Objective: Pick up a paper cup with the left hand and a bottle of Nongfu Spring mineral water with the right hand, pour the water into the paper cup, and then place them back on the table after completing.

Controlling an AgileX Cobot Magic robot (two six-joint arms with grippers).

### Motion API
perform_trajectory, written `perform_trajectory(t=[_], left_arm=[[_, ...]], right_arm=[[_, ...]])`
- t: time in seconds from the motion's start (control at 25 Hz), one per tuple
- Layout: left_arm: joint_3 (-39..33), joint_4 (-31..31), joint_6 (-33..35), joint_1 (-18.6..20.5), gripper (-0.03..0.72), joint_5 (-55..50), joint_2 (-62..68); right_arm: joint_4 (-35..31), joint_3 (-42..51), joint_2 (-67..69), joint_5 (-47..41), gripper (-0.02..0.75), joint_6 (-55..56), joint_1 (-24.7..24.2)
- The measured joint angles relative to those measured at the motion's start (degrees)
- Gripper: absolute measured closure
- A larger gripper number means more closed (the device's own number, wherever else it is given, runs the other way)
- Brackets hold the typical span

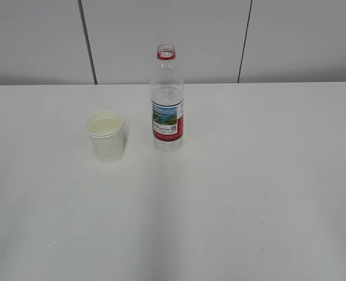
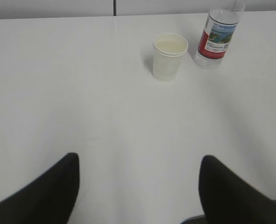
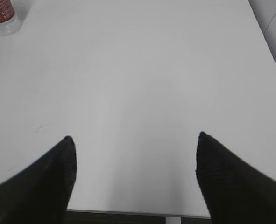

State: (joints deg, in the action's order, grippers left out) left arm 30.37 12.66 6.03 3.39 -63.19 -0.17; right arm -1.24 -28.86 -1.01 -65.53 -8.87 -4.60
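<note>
A white paper cup [image 1: 106, 135] stands upright on the white table [image 1: 231, 193], with liquid in it. Right of it stands an uncapped clear water bottle [image 1: 167, 99] with a red-and-picture label. Neither gripper shows in the exterior view. In the left wrist view the cup [image 2: 168, 56] and bottle [image 2: 217, 39] stand far ahead, and my left gripper [image 2: 138, 161] is open and empty over bare table. My right gripper [image 3: 134, 140] is open and empty near the table's front edge, with the bottle's base [image 3: 2, 16] far off at the upper left.
A grey panelled wall [image 1: 173, 35] stands behind the table. The table's front edge [image 3: 138, 213] lies just under my right gripper, and its right edge [image 3: 268, 51] runs along the right of that view. A few faint scuffs [image 1: 260, 252] mark the tabletop.
</note>
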Motion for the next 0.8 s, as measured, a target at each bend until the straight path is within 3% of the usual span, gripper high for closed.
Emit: perform_trajectory(t=[0.8], left_arm=[[0.0,0.0,0.0,0.0,0.198,0.0,0.0]], right_arm=[[-0.6,0.1,0.0,-0.1,0.15,1.2,3.3]])
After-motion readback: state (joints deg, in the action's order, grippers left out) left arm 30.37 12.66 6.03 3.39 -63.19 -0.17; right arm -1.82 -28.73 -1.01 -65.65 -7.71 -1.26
